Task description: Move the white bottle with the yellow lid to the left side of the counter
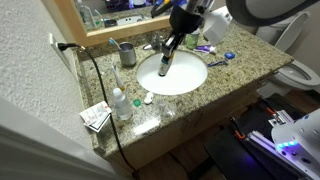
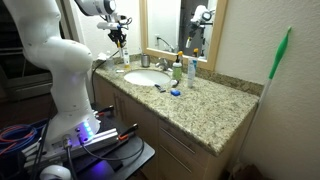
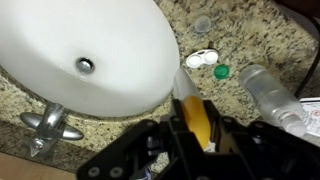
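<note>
My gripper (image 3: 197, 128) is shut on the white bottle with the yellow lid (image 3: 188, 88). In the wrist view its yellow cap sits between the fingers and its white body points away over the sink's rim. In both exterior views the gripper (image 1: 168, 47) (image 2: 120, 38) holds the bottle (image 1: 165, 63) (image 2: 122, 50) in the air near the oval white sink (image 1: 185, 78) of the granite counter (image 1: 240, 60). The chrome faucet (image 1: 155, 44) stands just behind the sink and also shows in the wrist view (image 3: 45, 125).
A clear bottle with a white cap (image 1: 120, 103) (image 3: 268, 90) stands near one end of the counter by a small box (image 1: 97, 117). A metal cup (image 1: 128, 52), a white lens case (image 3: 203, 60) and a green-and-white bottle (image 2: 192, 70) are also there. A mirror (image 1: 110, 15) backs the counter.
</note>
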Controlling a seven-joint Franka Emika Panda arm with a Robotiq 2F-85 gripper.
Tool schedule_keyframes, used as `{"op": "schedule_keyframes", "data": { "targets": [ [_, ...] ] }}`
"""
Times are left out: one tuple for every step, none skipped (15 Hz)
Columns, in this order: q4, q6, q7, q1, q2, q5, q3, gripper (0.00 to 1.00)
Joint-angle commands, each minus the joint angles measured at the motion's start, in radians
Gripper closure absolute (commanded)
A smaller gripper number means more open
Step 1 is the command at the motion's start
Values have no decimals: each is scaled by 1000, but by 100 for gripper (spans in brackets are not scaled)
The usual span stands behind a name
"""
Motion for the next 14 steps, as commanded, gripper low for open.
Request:
{"op": "schedule_keyframes", "data": {
  "targets": [
    [75,46,95,-19,112,-107,9,94],
    [88,54,103,-13,133,-108,4,94],
    [95,78,111,-8,151,-104,-1,94],
    [104,101,103,-3,170,-80,-3,94],
    [69,68,93,-1,122,-82,-5,74],
    [78,83,94,1,139,-81,-7,74],
    [84,90,94,2,150,-81,-8,74],
    [89,91,94,3,157,-81,-9,74],
    [102,40,94,3,154,-88,-9,94],
    [106,25,90,3,153,-105,-10,94],
    [109,15,75,3,155,-106,-10,94],
    [109,11,72,3,155,-121,-11,94],
    [109,13,70,3,155,-134,-11,94],
    [108,23,64,3,157,-139,-11,94]
  ]
}}
